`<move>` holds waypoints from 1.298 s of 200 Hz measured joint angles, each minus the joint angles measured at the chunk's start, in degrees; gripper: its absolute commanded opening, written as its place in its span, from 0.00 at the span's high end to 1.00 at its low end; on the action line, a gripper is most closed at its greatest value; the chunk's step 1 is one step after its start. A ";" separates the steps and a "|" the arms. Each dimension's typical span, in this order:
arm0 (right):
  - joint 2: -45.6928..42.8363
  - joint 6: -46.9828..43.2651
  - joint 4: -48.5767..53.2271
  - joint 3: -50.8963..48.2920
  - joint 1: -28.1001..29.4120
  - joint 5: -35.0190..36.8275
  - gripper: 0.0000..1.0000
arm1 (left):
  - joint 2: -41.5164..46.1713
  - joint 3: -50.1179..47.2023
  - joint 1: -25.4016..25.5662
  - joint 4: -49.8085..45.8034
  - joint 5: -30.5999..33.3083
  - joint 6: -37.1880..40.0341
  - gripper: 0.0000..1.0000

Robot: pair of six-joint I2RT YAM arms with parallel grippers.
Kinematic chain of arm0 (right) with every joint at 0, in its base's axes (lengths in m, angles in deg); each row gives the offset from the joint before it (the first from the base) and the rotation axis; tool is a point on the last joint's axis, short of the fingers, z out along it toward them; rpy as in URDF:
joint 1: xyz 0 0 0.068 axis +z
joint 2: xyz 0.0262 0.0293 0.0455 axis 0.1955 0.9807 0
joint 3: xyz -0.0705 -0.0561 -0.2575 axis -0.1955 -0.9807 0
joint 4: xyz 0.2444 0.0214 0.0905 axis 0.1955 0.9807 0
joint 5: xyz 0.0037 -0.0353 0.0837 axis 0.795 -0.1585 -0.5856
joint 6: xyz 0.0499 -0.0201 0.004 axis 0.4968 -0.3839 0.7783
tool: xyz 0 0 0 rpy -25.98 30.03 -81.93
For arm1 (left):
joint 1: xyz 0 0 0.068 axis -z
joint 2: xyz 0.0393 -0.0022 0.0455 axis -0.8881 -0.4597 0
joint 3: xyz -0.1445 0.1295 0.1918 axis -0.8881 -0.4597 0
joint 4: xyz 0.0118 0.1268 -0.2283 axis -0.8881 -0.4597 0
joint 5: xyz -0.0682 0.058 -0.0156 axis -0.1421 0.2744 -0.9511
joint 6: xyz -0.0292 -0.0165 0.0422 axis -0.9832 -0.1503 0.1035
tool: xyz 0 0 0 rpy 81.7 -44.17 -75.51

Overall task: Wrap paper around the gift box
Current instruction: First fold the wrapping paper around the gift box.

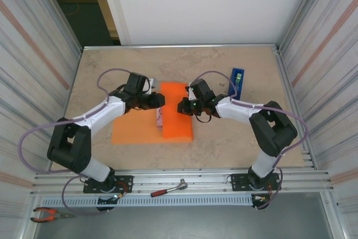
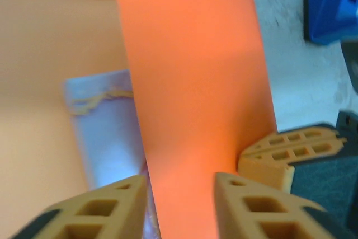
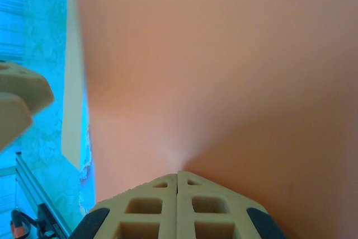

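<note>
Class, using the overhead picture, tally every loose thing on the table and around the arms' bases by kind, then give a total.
paper: 1
gift box: 1
tape dispenser: 1
ratchet: 1
pliers: 1
Total: 5

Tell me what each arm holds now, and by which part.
The right gripper, jaws shut, holds nothing and presses on the face of the paper's raised flap. The left gripper holds nothing: its jaws stand open around that flap.
</note>
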 measured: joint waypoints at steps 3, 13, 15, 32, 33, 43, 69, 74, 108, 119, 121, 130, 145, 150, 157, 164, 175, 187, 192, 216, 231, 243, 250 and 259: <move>0.00 0.02 -0.04 0.00 0.00 0.00 0.96 | 0.20 -0.09 -0.28 -0.04 0.13 0.00 0.51; 0.00 0.04 -0.26 -0.09 0.00 -0.02 0.96 | 0.66 -0.39 -1.27 -0.04 0.55 0.00 0.48; 0.00 0.07 -0.33 -0.11 0.00 -0.02 0.96 | 0.66 -0.42 -1.38 -0.02 0.61 -0.09 0.48; 0.00 0.11 -0.76 -0.33 0.00 -0.04 0.96 | 0.68 -0.52 -1.88 -0.04 0.66 0.04 0.44; 0.00 0.11 -0.79 -0.35 0.00 -0.04 0.96 | 0.66 -0.52 -1.88 -0.04 0.63 0.04 0.44; 0.00 0.11 -1.05 -0.44 0.00 -0.15 0.96 | 0.59 -0.55 -1.88 -0.02 0.57 0.02 0.42; 0.00 0.11 -1.29 -0.55 0.00 -0.20 0.96 | -0.39 -0.55 -1.42 0.22 0.04 0.02 0.40; 0.00 0.11 -1.44 -0.63 0.00 -0.20 0.96 | -0.72 -0.55 -1.22 0.26 0.04 0.02 0.40; 0.00 0.11 -1.99 -0.81 0.00 -0.26 0.96 | -3.26 -0.55 0.57 0.42 0.26 0.02 0.40; 0.00 0.11 -2.12 -0.87 0.00 -0.33 0.96 | -3.93 -0.55 0.79 0.59 0.48 0.00 0.40; 0.00 0.11 -2.19 -0.92 0.00 -0.35 0.96 | -4.04 -0.55 0.79 0.61 0.48 0.00 0.40; 0.00 0.11 -2.40 -1.05 0.00 -0.39 0.96 | -4.70 -0.55 0.90 0.83 0.61 0.00 0.40; 0.00 0.11 -2.62 -1.14 0.00 -0.46 0.97 | -5.77 -0.55 1.22 0.96 1.01 0.02 0.41; 0.00 0.11 -2.67 -1.16 0.00 -0.48 0.97 | -6.05 -0.55 1.36 1.01 1.18 0.02 0.41; 0.00 0.11 -2.75 -1.18 0.00 -0.59 0.97 | -6.38 -0.52 1.53 1.03 1.57 0.02 0.42; 0.00 0.11 -2.78 -1.18 0.00 -0.59 0.97 | -6.60 -0.48 1.70 1.03 1.84 0.02 0.44; 0.00 0.11 -2.75 -1.18 0.00 -0.61 0.97 | -7.02 -0.31 1.97 1.05 2.38 0.09 0.48; 0.00 0.11 -2.67 -1.18 -0.07 -0.61 0.96 | -7.41 0.07 2.16 1.14 2.69 0.04 0.54; 0.00 0.11 -2.58 -1.18 -0.11 -0.61 0.96 | -7.45 0.17 2.19 1.25 2.78 0.04 0.57; -0.02 0.11 -2.36 -1.18 -0.46 -0.85 0.95 | -7.65 0.24 2.21 1.66 2.86 0.04 0.61; -0.24 0.11 -1.92 -1.18 -1.03 -1.29 0.94 | -7.65 0.24 2.27 1.92 2.73 0.04 0.62; -0.61 0.09 -1.11 -1.18 -1.55 -1.46 0.93 | -7.67 0.24 2.62 2.16 2.60 0.02 0.63; -0.92 0.09 -0.52 -1.18 -1.92 -1.44 0.93 | -7.67 0.22 2.91 2.27 2.40 0.02 0.64; -1.36 0.04 0.09 -1.18 -2.58 -1.44 0.92 | -7.67 0.22 3.37 2.40 2.12 0.00 0.66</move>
